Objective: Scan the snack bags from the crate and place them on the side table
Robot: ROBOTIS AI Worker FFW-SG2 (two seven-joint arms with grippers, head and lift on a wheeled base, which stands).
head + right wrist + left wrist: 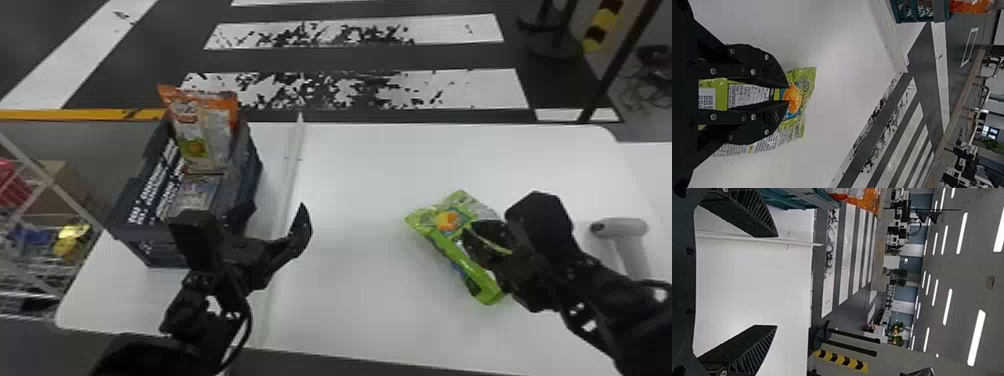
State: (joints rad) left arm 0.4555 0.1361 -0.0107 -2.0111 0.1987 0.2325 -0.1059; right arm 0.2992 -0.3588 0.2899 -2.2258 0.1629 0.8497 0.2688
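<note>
Green and crinkly, the bag point(447, 220) lies under my right gripper's point(467, 240) two fingers, on the right half of the white table point(350, 165). I have those fingers close together, closing over it. In the right wrist view I see its bar code point(707, 98) and an orange patch near the tips.

My left gripper point(277, 205) is wide open with nothing in it, just beside the crate point(135, 212) and above the table's left part. The crate is by the left edge. An orange bag point(207, 132) stands up in it, near the far left corner, and a pale pack point(192, 196) lies lower down.

My scanner point(620, 227) is near the right edge. White stripes point(357, 31) mark the floor past the far edge.
</note>
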